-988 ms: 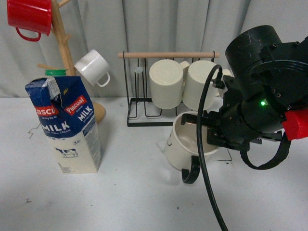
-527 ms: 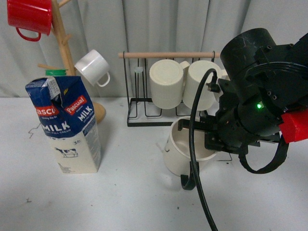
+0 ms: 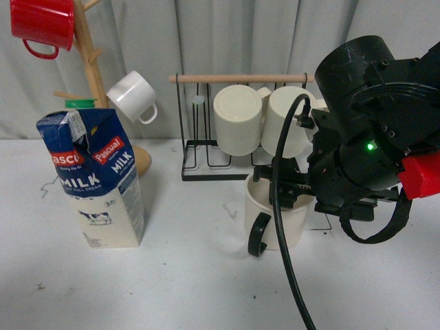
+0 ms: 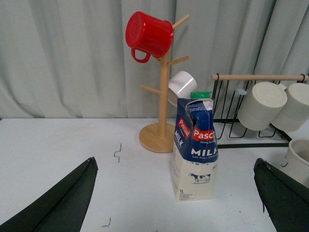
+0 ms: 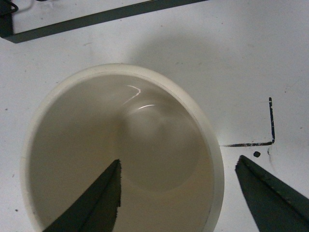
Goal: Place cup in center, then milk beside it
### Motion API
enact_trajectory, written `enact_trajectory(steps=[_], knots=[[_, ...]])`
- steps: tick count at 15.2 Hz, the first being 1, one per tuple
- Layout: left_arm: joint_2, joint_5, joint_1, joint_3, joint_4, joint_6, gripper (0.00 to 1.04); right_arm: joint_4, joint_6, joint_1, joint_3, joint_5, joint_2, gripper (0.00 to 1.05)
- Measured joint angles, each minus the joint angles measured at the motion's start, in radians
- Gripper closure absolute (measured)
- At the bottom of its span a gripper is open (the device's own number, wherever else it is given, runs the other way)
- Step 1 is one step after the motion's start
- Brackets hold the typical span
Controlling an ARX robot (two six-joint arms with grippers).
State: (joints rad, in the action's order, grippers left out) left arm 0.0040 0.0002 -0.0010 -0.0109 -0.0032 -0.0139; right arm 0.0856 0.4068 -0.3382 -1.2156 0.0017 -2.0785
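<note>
The cup [image 3: 276, 221], cream-white with a black handle [image 3: 257, 235], stands upright on the white table right of the middle. My right gripper [image 3: 287, 184] hangs over its rim, largely hidden by the arm. In the right wrist view the right gripper [image 5: 178, 164] is open; one finger [image 5: 99, 203] is inside the cup [image 5: 120, 145] and the other is outside its wall. The milk [image 3: 96, 182] stands upright at the left. My left gripper [image 4: 175, 162] is open, well back from the milk [image 4: 195, 154]. The cup's rim [image 4: 300, 157] shows at that view's edge.
A wooden mug tree [image 3: 89, 75] behind the milk carries a red mug [image 3: 42, 24] and a small white cup [image 3: 132, 96]. A black wire rack [image 3: 199, 148] with ribbed cream mugs [image 3: 238, 118] stands just behind the cup. Black tape marks [image 5: 263, 137] lie beside the cup.
The cup has gone from tilted to standing upright on the table, and its handle has swung to the left. The milk has not moved.
</note>
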Motion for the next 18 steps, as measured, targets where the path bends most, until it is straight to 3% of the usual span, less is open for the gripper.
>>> enact_trajectory(steps=[3,6,7,8,11,12,13,14,18], knots=[[0.0,0.0,0.0,0.0,0.0,0.0,0.07,-0.055,0.02,0.025,0.008,-0.033,0.065,0.04],[0.0,0.0,0.0,0.0,0.0,0.0,0.07,-0.228,0.026,0.059,0.129,-0.071,0.224,0.06],[0.0,0.0,0.0,0.0,0.0,0.0,0.07,-0.504,-0.029,0.064,0.238,0.031,0.28,0.13],[0.0,0.0,0.0,0.0,0.0,0.0,0.07,-0.751,-0.146,0.084,0.392,0.161,0.374,0.25],[0.0,0.0,0.0,0.0,0.0,0.0,0.07,-0.976,-0.332,0.169,0.65,0.186,0.645,0.51],[0.0,0.0,0.0,0.0,0.0,0.0,0.07,-1.007,-0.359,0.183,0.708,0.177,0.723,0.62],[0.0,-0.001,0.0,0.0,0.0,0.0,0.07,-0.998,-0.39,0.198,0.853,0.133,0.782,0.87],[0.0,-0.001,0.0,0.0,-0.001,0.0,0.07,-0.995,-0.397,0.215,0.908,0.119,0.816,1.0],[0.0,0.0,0.0,0.0,0.0,0.0,0.07,-0.964,-0.402,0.26,1.038,0.077,1.007,1.03]])
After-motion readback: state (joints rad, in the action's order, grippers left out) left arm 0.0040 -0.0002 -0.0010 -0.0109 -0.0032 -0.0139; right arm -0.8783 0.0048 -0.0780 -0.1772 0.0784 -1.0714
